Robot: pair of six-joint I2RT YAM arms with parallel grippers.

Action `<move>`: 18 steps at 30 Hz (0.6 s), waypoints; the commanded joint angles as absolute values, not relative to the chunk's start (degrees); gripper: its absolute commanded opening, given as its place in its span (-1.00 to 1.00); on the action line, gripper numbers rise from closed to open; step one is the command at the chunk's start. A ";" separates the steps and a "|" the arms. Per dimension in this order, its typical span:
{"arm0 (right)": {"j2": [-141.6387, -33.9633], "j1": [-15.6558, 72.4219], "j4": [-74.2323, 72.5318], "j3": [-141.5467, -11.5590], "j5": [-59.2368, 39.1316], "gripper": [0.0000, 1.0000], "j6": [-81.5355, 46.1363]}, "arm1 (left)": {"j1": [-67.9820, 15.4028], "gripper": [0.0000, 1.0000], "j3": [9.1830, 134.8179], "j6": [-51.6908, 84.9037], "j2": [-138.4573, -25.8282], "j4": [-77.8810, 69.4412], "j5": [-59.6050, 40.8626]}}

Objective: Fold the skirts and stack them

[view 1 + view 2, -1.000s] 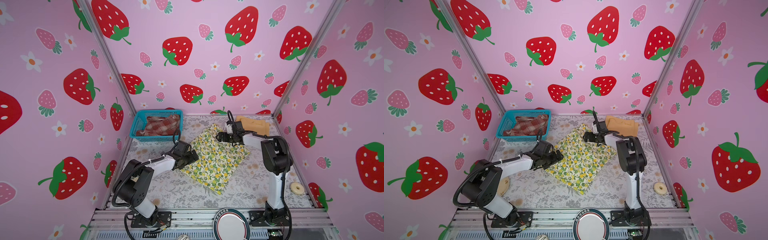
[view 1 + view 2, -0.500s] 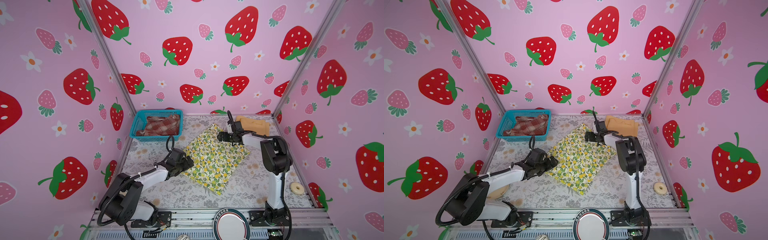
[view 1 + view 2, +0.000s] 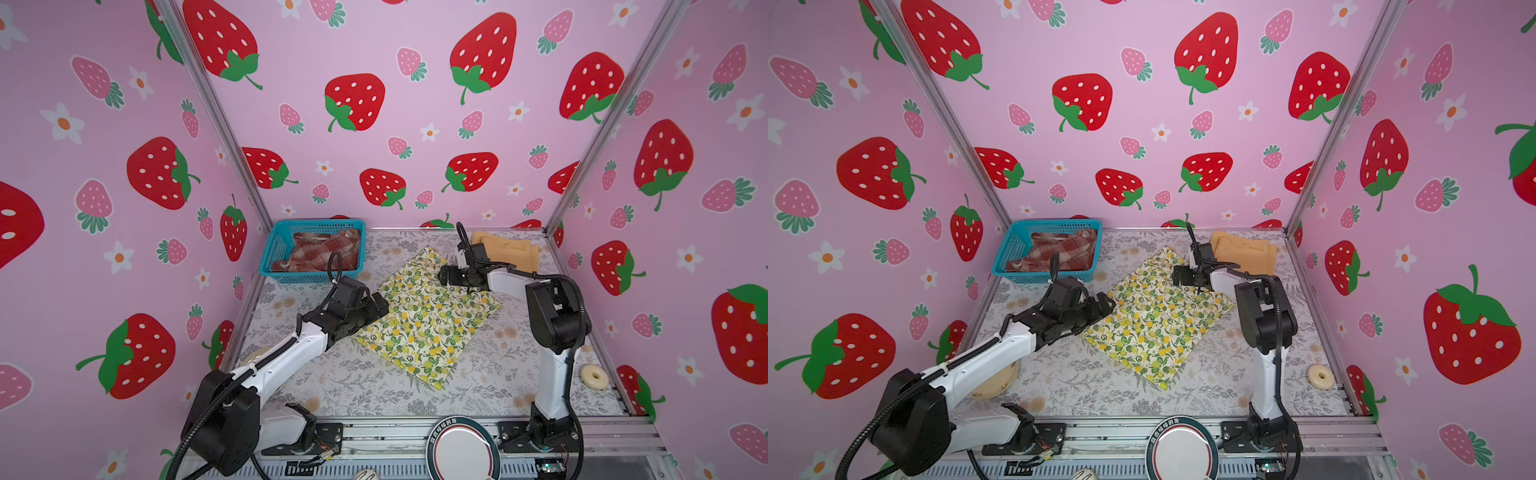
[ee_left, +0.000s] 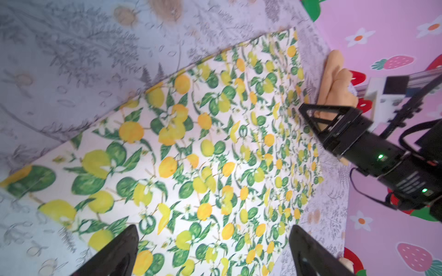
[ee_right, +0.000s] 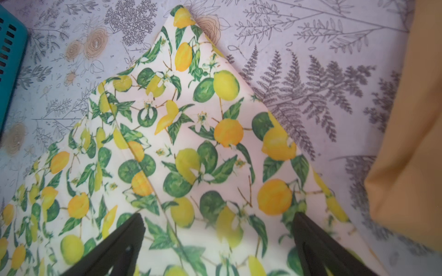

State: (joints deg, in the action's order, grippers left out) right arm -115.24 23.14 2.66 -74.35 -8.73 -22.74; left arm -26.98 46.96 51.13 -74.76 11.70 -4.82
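Observation:
The lemon-print skirt (image 3: pixel 428 320) (image 3: pixel 1154 324) lies flat in the middle of the table. My left gripper (image 3: pixel 380 305) (image 3: pixel 1106 305) is open and raised over its left edge; in the left wrist view its fingers straddle the print (image 4: pixel 212 229). Over the skirt's far corner my right gripper (image 3: pixel 442 276) (image 3: pixel 1177 275) is open as well, with only cloth (image 5: pixel 218 216) under the gap. A folded mustard skirt (image 3: pixel 505 251) (image 5: pixel 411 143) sits at the back right. The plaid skirt (image 3: pixel 324 251) lies crumpled in the teal basket (image 3: pixel 274 245).
The basket stands in the back left corner against the wall. A cream ring (image 3: pixel 594 377) lies by the right wall near the front. A cream plate (image 3: pixel 994 384) sits under my left arm. Pink walls close three sides.
My left arm's elbow has sunk lower and nearer the front, while its gripper stays at the lemon skirt's left edge. The right gripper has barely moved. Both stay open.

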 commanded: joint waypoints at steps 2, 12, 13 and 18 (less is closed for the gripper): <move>-108.66 23.27 4.04 -69.31 -7.03 0.99 -21.74 | -26.72 0.98 47.63 50.58 -80.10 9.26 -6.17; -106.38 23.11 2.76 -60.30 -3.67 0.99 -20.61 | -26.98 0.99 43.95 52.04 -87.49 4.92 -8.26; -106.66 22.98 2.47 -59.75 -3.61 0.99 -20.65 | -26.94 0.99 43.31 51.96 -87.37 5.07 -8.26; -106.66 22.20 1.25 -57.30 -2.73 0.99 -21.18 | -26.69 0.99 40.17 52.21 -86.84 5.72 -5.30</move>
State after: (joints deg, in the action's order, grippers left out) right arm -106.34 23.00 0.30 -59.46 -4.27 -20.95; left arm -26.98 42.11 51.33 -87.37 5.21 -7.42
